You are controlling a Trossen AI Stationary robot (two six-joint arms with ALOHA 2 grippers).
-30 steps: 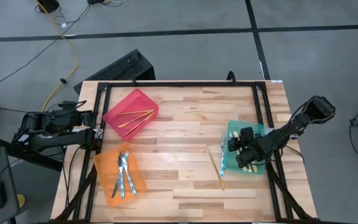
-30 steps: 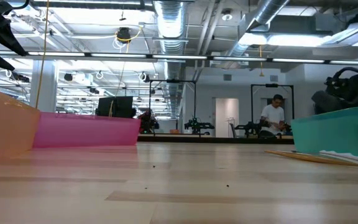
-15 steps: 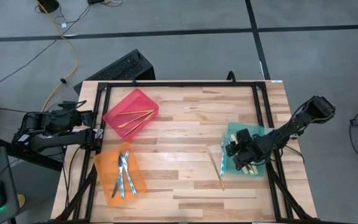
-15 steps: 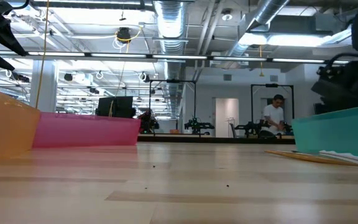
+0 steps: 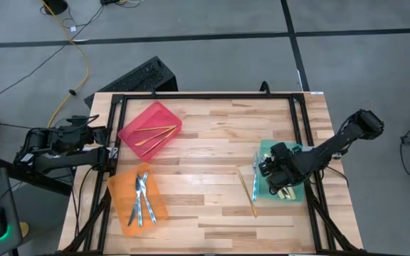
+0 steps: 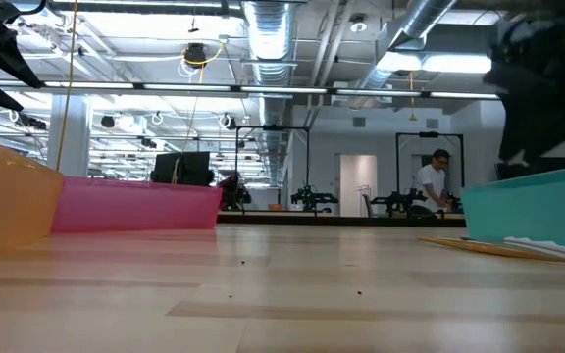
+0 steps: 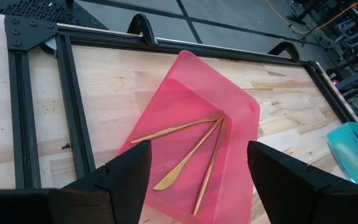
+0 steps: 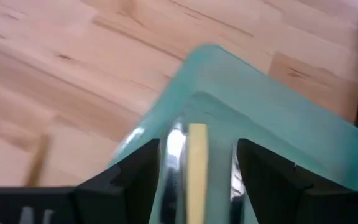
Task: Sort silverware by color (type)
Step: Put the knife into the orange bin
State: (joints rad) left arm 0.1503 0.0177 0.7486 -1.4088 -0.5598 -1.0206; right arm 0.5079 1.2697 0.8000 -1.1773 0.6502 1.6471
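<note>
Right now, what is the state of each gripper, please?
Left gripper: open, holding nothing, parked at the table's left edge near the red bin.
Right gripper: open, empty, over the teal bin.

In the high view the contents of the green bin [image 5: 267, 186] at centre right are largely covered by the right gripper [image 5: 265, 168], while in the low view the orange bin [image 6: 3, 206] is cut off by the left edge.
</note>
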